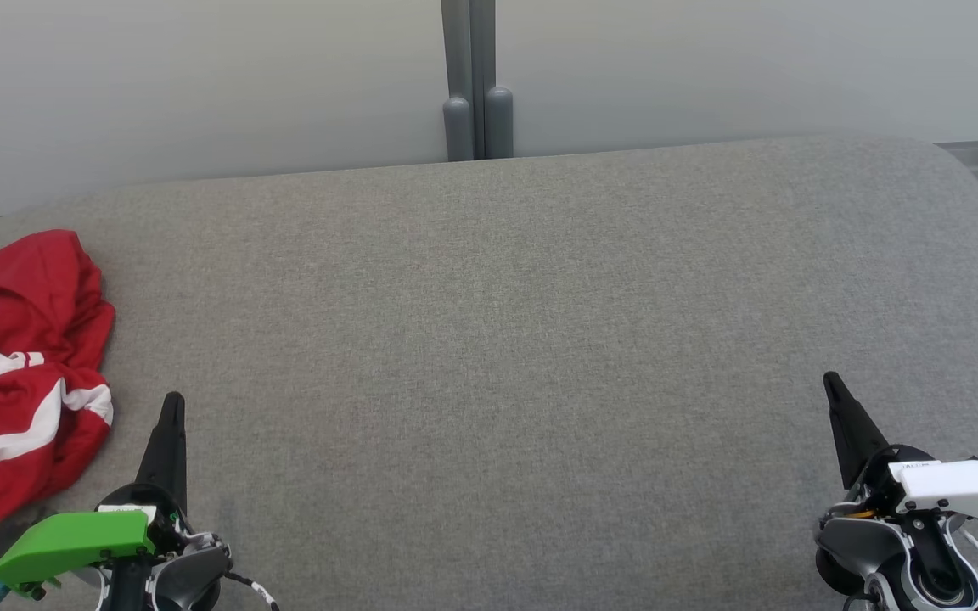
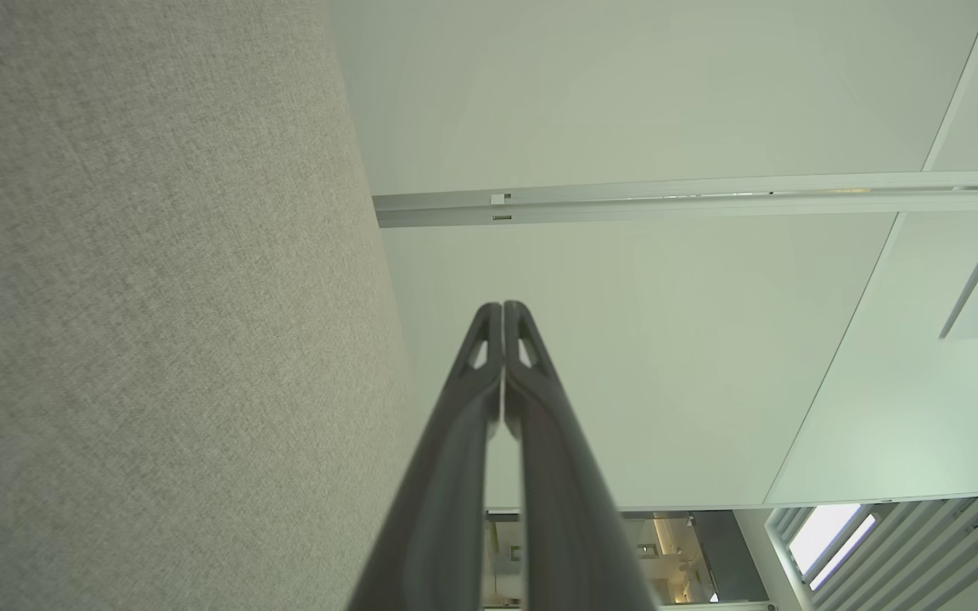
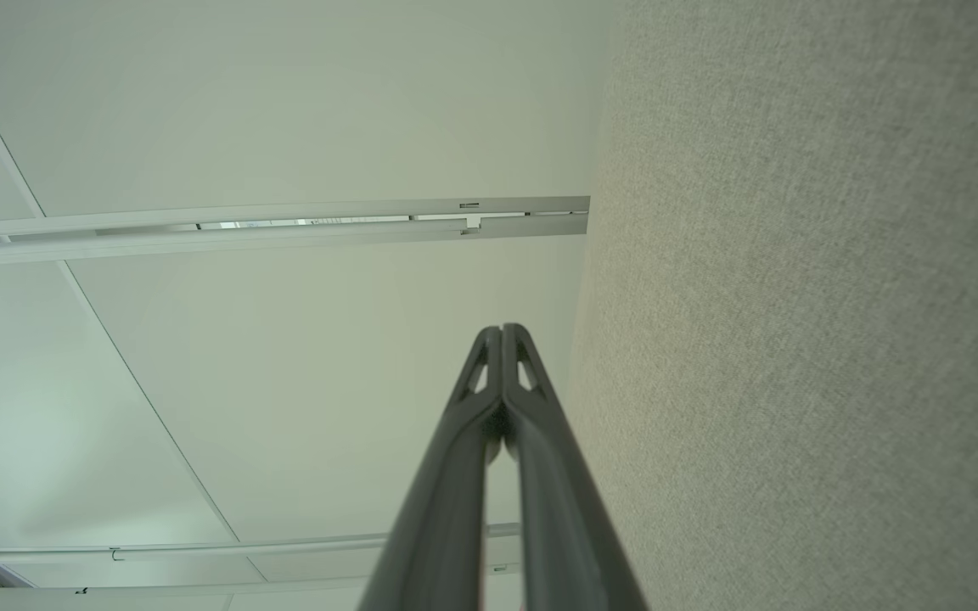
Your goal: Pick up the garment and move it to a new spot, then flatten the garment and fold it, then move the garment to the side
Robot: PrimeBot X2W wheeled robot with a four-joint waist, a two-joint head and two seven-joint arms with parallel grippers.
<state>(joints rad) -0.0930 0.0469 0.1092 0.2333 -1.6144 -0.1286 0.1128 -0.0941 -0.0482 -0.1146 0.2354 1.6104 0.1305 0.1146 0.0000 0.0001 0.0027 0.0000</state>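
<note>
The left gripper (image 1: 171, 412) is sitting at the near edge of the grey fabric-covered desk (image 1: 489, 339), its two fingers pressed together on nothing. The right gripper (image 1: 837, 395) is sitting well apart on the other side, likewise closed and empty. Just beside the left gripper, at the desk's left edge, the garment (image 1: 26, 382) is lying in a crumpled heap. It is looking soft, light and limp, likely sagging when lifted, so a raised fold along its nearest red-and-white edge is probably offering the best pinch.
</note>
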